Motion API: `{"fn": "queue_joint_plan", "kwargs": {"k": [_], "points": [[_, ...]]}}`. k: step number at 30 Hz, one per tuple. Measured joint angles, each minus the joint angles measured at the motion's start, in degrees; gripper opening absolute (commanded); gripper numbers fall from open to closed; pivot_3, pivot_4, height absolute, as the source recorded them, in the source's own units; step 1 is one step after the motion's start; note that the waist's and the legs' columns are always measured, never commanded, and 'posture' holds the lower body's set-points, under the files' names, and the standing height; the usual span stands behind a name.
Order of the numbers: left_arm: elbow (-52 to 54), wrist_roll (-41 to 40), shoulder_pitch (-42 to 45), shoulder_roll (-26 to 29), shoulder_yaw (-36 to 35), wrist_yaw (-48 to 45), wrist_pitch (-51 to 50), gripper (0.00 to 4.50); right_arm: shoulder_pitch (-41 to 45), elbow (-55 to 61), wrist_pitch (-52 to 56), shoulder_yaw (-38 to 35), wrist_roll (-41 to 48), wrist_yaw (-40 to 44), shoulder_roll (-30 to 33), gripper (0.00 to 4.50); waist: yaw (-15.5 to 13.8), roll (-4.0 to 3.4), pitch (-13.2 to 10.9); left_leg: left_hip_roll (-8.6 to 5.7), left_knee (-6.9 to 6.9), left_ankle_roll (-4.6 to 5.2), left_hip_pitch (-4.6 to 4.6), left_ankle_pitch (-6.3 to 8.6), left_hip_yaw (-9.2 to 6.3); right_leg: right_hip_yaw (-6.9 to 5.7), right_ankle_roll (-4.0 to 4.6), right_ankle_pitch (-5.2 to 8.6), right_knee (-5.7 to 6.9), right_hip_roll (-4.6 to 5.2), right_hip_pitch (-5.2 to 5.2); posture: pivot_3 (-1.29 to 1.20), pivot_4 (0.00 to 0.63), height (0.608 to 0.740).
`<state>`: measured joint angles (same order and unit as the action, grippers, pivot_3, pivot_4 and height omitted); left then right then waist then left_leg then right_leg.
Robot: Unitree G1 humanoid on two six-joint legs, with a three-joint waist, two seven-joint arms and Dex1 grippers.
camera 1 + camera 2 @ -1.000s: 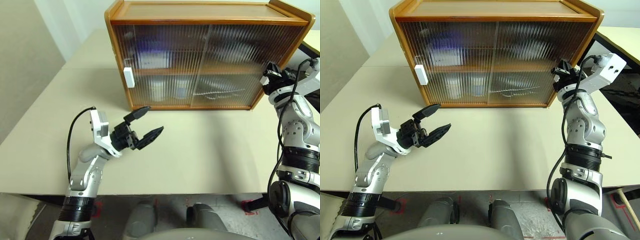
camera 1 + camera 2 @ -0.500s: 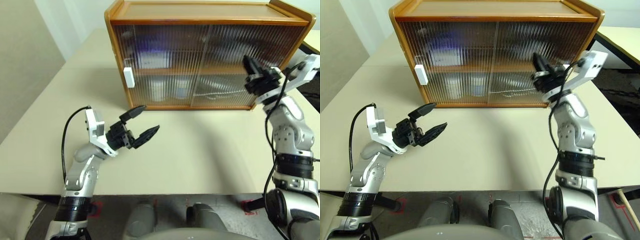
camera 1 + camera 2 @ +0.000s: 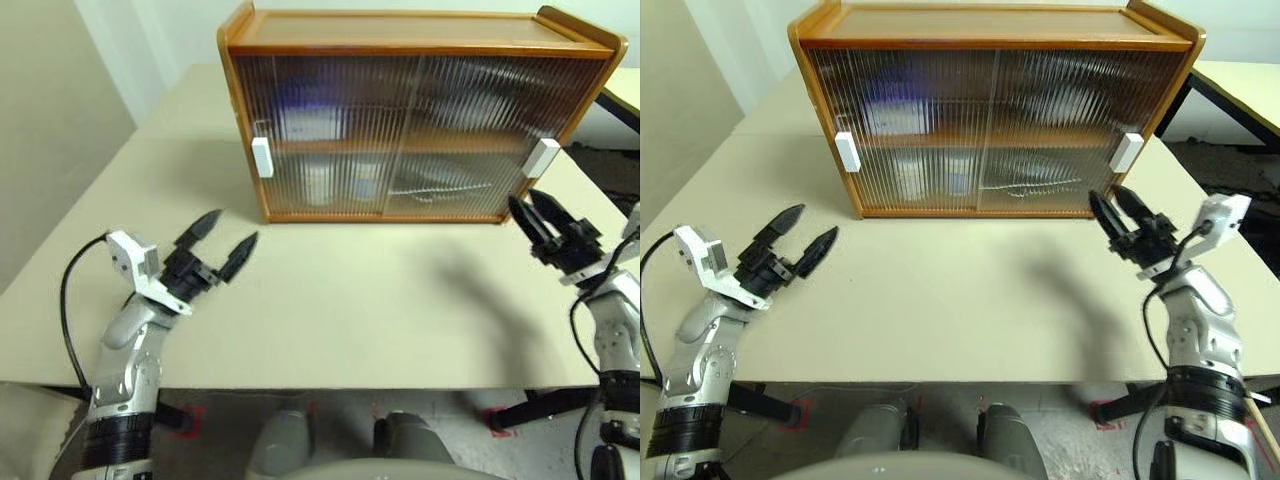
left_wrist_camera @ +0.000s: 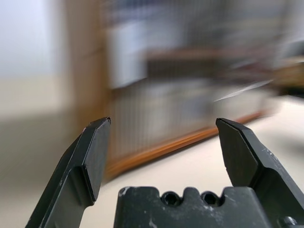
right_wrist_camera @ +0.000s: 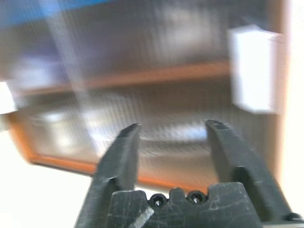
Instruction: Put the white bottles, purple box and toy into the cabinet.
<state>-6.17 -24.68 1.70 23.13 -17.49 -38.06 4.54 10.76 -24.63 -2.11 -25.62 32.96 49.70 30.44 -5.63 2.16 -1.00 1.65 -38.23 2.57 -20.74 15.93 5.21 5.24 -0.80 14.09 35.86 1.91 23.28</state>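
Orange-brown wood frames the cabinet (image 3: 415, 110), which stands on the beige table (image 3: 350, 300) ahead of both pincers with its two ribbed sliding doors drawn shut. One white handle (image 3: 262, 157) sits at the left edge of the front, the other (image 3: 543, 157) at the right edge.

Left pincer (image 3: 222, 243) hovers over the table, well short of the cabinet's left corner, its two black fingers spread wide and holding nothing. The left handle lies beyond it and a little to its right.

Right pincer (image 3: 540, 213) hangs near the cabinet's lower right corner, fingers parted and empty, tips pointing up toward the right handle, which is just above and ahead of them.

Behind the ribbed panels, past the left pincer, a purple blur on the upper shelf is likely the box (image 3: 305, 118), and pale shapes on the lower shelf may be the bottles (image 3: 340, 183). I cannot make out the toy through the doors.
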Motion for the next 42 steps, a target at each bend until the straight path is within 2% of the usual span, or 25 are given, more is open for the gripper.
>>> {"fn": "queue_joint_plan", "kwargs": {"k": [1, 2, 7, 14, 22, 29, 33, 42], "points": [[-2.02, 1.14, 0.16, 0.44, -1.27, 2.55, -0.03, 4.50, 0.31, -3.73, -0.05, -0.50, -0.28, 0.48, 1.01, 4.44, 0.00, 0.04, -0.02, 0.02, 0.02, -0.01, 0.02, 0.01, 0.01, 0.02, 0.00, 0.00, 0.00, 0.01, 0.00, 0.23, 0.000, 0.740], [-3.33, 2.02, 0.52, 0.52, -2.13, 4.49, -0.06, 4.50, 1.00, -7.11, -0.23, -1.30, -0.35, 0.79, 1.27, 4.48, 0.00, 0.10, -0.05, 0.04, 0.02, -0.06, 0.03, 0.04, 0.01, 0.02, 0.00, 0.00, 0.00, 0.01, 0.00, 0.23, 0.000, 0.740], [-8.55, 4.90, 5.45, 0.71, -2.65, 10.73, -0.17, 4.50, 8.20, -24.31, -4.86, -2.02, -2.57, 4.01, 4.00, 4.48, -0.11, 0.19, -0.09, 0.01, 0.03, -0.14, 0.05, 0.08, 0.17, 0.03, -0.01, -0.08, 0.01, 0.02, -0.02, 0.22, 0.000, 0.740], [-13.66, 6.34, 7.06, 0.66, -2.51, 11.36, 1.18, 4.50, 15.52, -41.93, -11.84, -3.92, -4.67, 4.51, 7.74, 4.48, -0.17, 0.40, -0.02, 0.01, 0.15, -0.15, 0.00, 0.09, 0.18, 0.05, -0.01, -0.05, -0.07, 0.09, 0.01, 0.23, 0.000, 0.740], [-13.42, 6.60, 7.26, -0.41, -2.18, 12.16, 1.45, 4.50, 18.08, -46.97, -13.79, -4.83, -6.57, 5.87, 9.39, 4.48, -0.31, 0.47, 0.01, 0.06, 0.23, -0.23, 0.00, 0.13, 0.15, 0.04, 0.00, -0.05, -0.09, 0.29, 0.01, 0.25, 0.000, 0.740], [-7.48, 6.72, 7.43, -2.08, -1.24, 15.47, -1.36, 4.50, 18.08, -47.95, -14.48, -4.50, -8.91, 8.14, 9.69, 4.48, -0.78, 0.51, 0.02, 0.03, 0.20, -0.23, 0.01, 0.13, 0.16, 0.05, -0.02, -0.07, -0.07, 0.19, -0.01, 0.26, 0.000, 0.740], [-3.80, 7.13, 7.98, -2.61, -0.13, 17.91, -4.19, 4.50, 18.09, -48.78, -14.48, -6.72, -8.40, 7.67, 9.69, 4.48, -1.60, 0.51, 0.02, 0.03, 0.20, -0.23, 0.01, 0.13, 0.16, 0.05, -0.02, -0.07, -0.08, 0.10, 0.00, 0.25, 0.000, 0.740], [-1.07, 9.12, 8.85, -4.59, 1.48, 22.77, -6.70, 4.50, 18.24, -48.79, -15.50, -8.88, -7.72, 7.03, 8.92, 4.48, -1.73, 0.53, 0.03, 0.00, 0.19, -0.23, 0.00, 0.13, 0.17, 0.06, -0.02, -0.08, -0.08, 0.09, -0.01, 0.23, 0.000, 0.740]]}}
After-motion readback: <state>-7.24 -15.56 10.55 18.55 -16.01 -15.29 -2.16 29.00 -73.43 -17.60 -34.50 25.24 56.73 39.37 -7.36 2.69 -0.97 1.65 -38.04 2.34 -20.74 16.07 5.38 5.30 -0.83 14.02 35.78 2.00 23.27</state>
